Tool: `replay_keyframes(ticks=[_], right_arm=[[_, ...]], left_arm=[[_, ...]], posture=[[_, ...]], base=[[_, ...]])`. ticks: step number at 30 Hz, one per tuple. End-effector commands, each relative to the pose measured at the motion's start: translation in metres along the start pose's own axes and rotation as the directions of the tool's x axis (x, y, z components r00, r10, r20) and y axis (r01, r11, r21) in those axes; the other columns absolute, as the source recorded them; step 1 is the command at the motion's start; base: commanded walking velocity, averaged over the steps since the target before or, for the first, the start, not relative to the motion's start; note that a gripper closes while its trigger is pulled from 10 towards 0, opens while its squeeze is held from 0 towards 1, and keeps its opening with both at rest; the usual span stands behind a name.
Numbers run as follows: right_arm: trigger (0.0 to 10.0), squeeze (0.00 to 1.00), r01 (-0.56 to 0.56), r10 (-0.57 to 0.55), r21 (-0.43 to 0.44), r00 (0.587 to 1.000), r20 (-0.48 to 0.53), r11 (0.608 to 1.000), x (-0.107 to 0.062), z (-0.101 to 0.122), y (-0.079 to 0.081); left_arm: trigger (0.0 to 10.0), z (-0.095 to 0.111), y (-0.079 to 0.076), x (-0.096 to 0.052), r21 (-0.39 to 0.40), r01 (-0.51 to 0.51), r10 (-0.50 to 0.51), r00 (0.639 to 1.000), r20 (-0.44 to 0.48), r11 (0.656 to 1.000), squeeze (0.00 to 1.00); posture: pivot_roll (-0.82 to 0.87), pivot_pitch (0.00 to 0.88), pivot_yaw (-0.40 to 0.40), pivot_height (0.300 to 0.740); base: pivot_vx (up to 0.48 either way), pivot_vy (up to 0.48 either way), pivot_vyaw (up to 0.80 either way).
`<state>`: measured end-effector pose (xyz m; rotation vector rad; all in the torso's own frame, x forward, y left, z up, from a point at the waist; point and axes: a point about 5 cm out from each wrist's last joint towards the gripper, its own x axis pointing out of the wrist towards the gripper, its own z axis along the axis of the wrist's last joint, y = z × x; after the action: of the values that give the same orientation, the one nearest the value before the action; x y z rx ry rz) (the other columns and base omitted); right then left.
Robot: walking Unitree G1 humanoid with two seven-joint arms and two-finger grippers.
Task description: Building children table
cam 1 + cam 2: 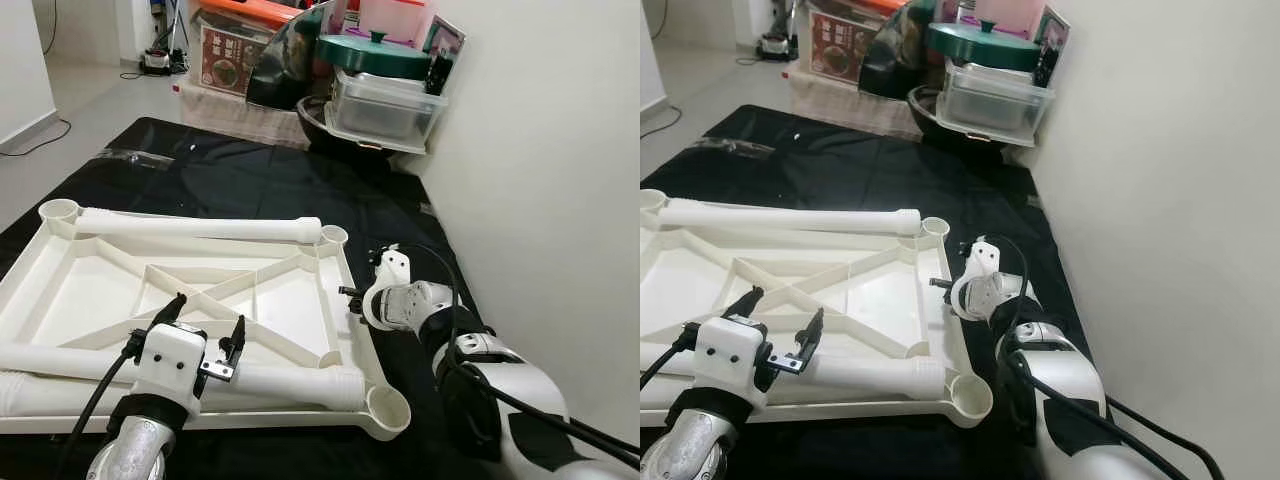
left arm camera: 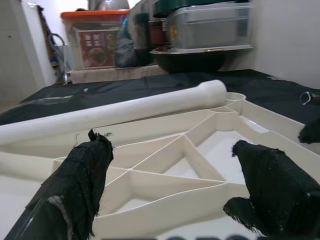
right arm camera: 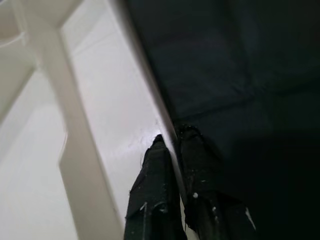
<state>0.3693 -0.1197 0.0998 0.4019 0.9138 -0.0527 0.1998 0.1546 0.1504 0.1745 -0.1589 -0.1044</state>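
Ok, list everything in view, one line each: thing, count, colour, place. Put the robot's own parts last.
Table top: one, white, upside down on the black sheet, ribbed underside up, round sockets at its corners.
Table legs: three, white; far leg lies along the far edge, two near legs along the near edge.
Black sheet: one, spread over the work table.
Clear lidded box: one, in the pile by the wall.
Green pot lid: one, on top of that box.
Orange-lidded crate: one, at the back.
Left claw: black fingers open, over the table top's ribs.
Right claw: black fingers shut on the table top's right rim.
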Motion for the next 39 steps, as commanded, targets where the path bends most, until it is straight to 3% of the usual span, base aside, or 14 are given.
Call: replay_keyframes(ticks=[1, 10, 11, 18, 19, 21, 22, 28, 30, 32, 33, 35, 38, 39], right_arm=[[0.0, 0.00, 0.131, -0.114, 0.152, 0.987, -0.113, 0.980, 0.006, -0.018, -0.020], [0.0, 0.00, 0.154, -0.127, 0.213, 0.983, -0.131, 0.965, 0.005, -0.021, -0.008], [10.0, 0.00, 0.123, -0.097, 0.198, 0.986, -0.134, 0.972, 0.005, -0.022, -0.003], [10.0, 0.00, 0.071, -0.049, 0.185, 0.992, -0.120, 0.980, 0.001, -0.016, 0.007], [10.0, 0.29, 0.056, -0.041, 0.171, 0.995, -0.090, 0.984, -0.001, -0.010, 0.008], [10.0, 0.29, 0.046, -0.035, 0.159, 0.997, -0.070, 0.986, -0.003, -0.005, 0.009], [10.0, 1.00, 0.043, -0.039, 0.149, 0.999, -0.030, 0.988, -0.005, 0.001, 0.009], [10.0, 1.00, -0.010, 0.003, 0.118, 0.998, 0.059, 0.993, -0.012, 0.015, 0.016], [10.0, 1.00, -0.212, 0.212, -0.013, 0.966, 0.149, 0.977, -0.028, 0.036, 0.036], [10.0, 1.00, -0.288, 0.296, -0.071, 0.941, 0.166, 0.955, -0.035, 0.042, 0.044], [10.0, 1.00, -0.288, 0.296, -0.071, 0.941, 0.166, 0.955, -0.035, 0.042, 0.044], [10.0, 1.00, -0.348, 0.390, -0.211, 0.897, 0.210, 0.914, -0.047, 0.058, 0.048], [10.0, 1.00, -0.344, 0.418, -0.293, 0.875, 0.245, 0.892, -0.053, 0.069, 0.046], [10.0, 1.00, -0.309, 0.441, -0.391, 0.841, 0.314, 0.867, -0.061, 0.085, 0.044]], left_arm=[[10.0, -0.003, -0.004, 0.001, -0.013, 0.003, -0.003, 1.000, -0.009, 1.000, 0.00], [10.0, -0.004, -0.004, 0.001, -0.014, 0.006, -0.006, 1.000, -0.008, 1.000, 0.00], [10.0, -0.004, -0.004, 0.001, -0.014, 0.007, -0.007, 1.000, -0.008, 1.000, 0.00], [10.0, -0.005, -0.004, 0.002, -0.014, 0.005, -0.005, 1.000, -0.007, 1.000, 0.00], [10.0, -0.005, -0.004, 0.002, -0.014, 0.004, -0.004, 1.000, -0.007, 1.000, 0.00], [10.0, -0.005, -0.004, 0.001, -0.014, 0.004, -0.004, 1.000, -0.007, 1.000, 0.00], [10.0, -0.005, -0.004, 0.001, -0.014, 0.004, -0.005, 1.000, -0.007, 1.000, 0.00], [10.0, -0.005, -0.005, 0.001, -0.014, 0.005, -0.005, 1.000, -0.004, 1.000, 0.00], [10.0, -0.005, -0.005, 0.002, -0.016, 0.007, -0.007, 1.000, -0.005, 1.000, 0.00], [10.0, -0.006, -0.005, 0.002, -0.017, 0.008, -0.008, 1.000, -0.005, 1.000, 0.00], [10.0, -0.006, -0.005, 0.002, -0.017, 0.008, -0.008, 1.000, -0.005, 1.000, 0.00], [10.0, -0.006, -0.005, 0.002, -0.020, 0.010, -0.010, 1.000, -0.004, 1.000, 0.00], [10.0, -0.007, -0.005, 0.002, -0.022, 0.012, -0.012, 1.000, -0.004, 1.000, 0.00], [10.0, -0.007, -0.005, 0.003, -0.024, 0.014, -0.014, 1.000, -0.003, 1.000, 0.00]], posture=[[0.15, 0.000, -0.219, 0.740], [0.15, 0.000, -0.220, 0.740], [0.15, 0.000, -0.219, 0.740], [0.15, 0.000, -0.223, 0.740], [0.15, 0.000, -0.221, 0.740], [0.15, 0.000, -0.221, 0.740], [0.15, 0.000, -0.220, 0.740], [0.16, 0.000, -0.217, 0.740], [0.16, 0.000, -0.216, 0.740], [0.16, 0.000, -0.213, 0.740], [0.16, 0.000, -0.213, 0.740], [0.16, 0.000, -0.210, 0.740], [0.16, 0.000, -0.210, 0.740], [0.16, 0.000, -0.208, 0.740]], base=[[0.000, 0.000, 0.00], [0.000, 0.000, 0.00], [0.000, 0.000, 0.00], [0.000, 0.000, 0.00], [0.000, 0.000, 0.00], [0.000, 0.000, 0.00], [0.000, 0.000, 0.00], [0.000, 0.000, 0.00], [0.000, 0.000, 0.00], [0.000, 0.000, 0.00], [0.000, 0.000, 0.00], [0.000, 0.000, 0.00], [0.000, 0.000, 0.00], [0.000, 0.000, 0.00]])
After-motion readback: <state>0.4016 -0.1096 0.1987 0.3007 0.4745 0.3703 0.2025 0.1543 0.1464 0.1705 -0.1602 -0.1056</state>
